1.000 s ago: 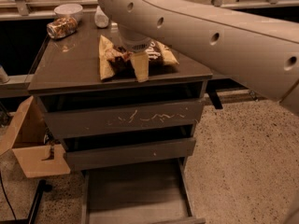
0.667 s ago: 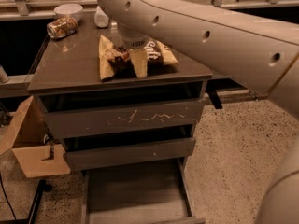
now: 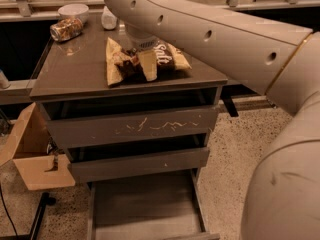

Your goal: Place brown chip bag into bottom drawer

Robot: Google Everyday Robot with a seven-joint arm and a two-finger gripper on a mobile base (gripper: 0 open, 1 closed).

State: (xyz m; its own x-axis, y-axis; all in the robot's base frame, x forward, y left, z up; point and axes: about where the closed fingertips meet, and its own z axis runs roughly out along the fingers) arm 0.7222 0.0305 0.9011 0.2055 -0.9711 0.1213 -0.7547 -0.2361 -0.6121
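The brown chip bag (image 3: 167, 56), dark foil with tan-yellow ends and white "Salt" lettering, lies flat on the cabinet top (image 3: 75, 69), towards its right side. My gripper (image 3: 142, 59) hangs from the big pale arm straight above the bag's middle, and hides part of it. The bottom drawer (image 3: 145, 204) is pulled out at floor level below the cabinet. Its flat grey-brown floor is bare.
A shiny speckled can on its side (image 3: 66, 29), a white bowl (image 3: 73, 11) and a small white bottle (image 3: 109, 19) are at the back of the cabinet top. The upper drawer front (image 3: 135, 126) bears pale scratches. An open cardboard box (image 3: 35, 154) sits left of the cabinet.
The gripper has stayed over the bag's middle with only a slight shift. The bag and the drawers have not moved.
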